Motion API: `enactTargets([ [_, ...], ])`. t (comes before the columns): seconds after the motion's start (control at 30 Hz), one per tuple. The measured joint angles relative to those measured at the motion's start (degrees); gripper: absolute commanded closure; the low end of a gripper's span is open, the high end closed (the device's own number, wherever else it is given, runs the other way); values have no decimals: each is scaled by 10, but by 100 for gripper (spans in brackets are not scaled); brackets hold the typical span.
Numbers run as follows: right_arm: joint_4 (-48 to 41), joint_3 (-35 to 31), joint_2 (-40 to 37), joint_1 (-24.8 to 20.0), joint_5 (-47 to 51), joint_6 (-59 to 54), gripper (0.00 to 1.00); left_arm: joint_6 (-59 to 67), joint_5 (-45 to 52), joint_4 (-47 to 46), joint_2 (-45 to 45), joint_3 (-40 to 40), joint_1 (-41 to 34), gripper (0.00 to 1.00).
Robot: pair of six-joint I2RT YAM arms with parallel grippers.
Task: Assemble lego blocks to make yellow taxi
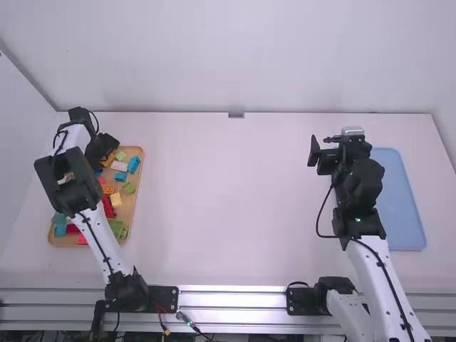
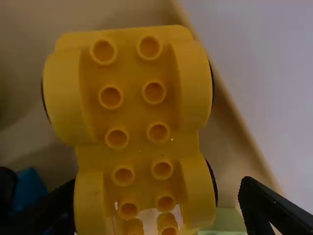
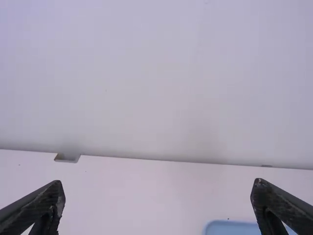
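1. Poising above the yellow wheeled base [image 2: 129, 112], the left end effector [image 2: 159, 183] has its fingers spread wide, one to either side. It seems to grasp nothing; a gap shows between one finger [image 2: 269, 208] and the base. Whether the other touches is hard to tell.
2. Closing there could go wrong: the rounded wheel arches may slip or turn the base if the fingers meet them unevenly. A pale green block [image 2: 222, 223] and a blue block [image 2: 30, 188] lie near the finger paths and could be knocked or pinched too.
3. The base, likely the taxi's chassis, sits studs up in the wooden tray [image 1: 141, 174], near its edge. Picking it up looks like the step in hand, with assembly hardly begun.
4. Around it the tray holds more pieces, among them an orange block [image 1: 107, 189] and a pale yellow block [image 1: 116, 199], close enough to drag if the lift starts low.
5. Across the counter [image 1: 235, 206], the right end effector [image 3: 158, 184] is parted wide and empty, near the blue tray [image 1: 400, 203].
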Motion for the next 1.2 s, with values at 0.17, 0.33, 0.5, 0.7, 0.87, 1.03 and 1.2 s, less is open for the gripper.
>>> enactTargets([
  [0.17,-3,0,0,0,0,0,1,-2,-17,-1,0,0,0,16],
  [0.33,-3,0,0,0,0,0,1,-2,-23,-1,0,0,0,16],
  [0.5,-9,0,0,0,0,0,1,-2,-23,21,0,-9,-2,17],
  [0.7,-16,0,0,0,2,0,1,-9,-29,24,0,-12,-5,23],
  [0.87,-20,0,0,0,2,0,1,-14,-29,24,0,-12,-5,36],
  [1.03,-21,0,0,0,1,2,1,-14,-30,25,0,-12,-5,44],
  [1.2,-22,0,0,0,2,0,1,-12,-31,24,0,-12,-5,56],
])
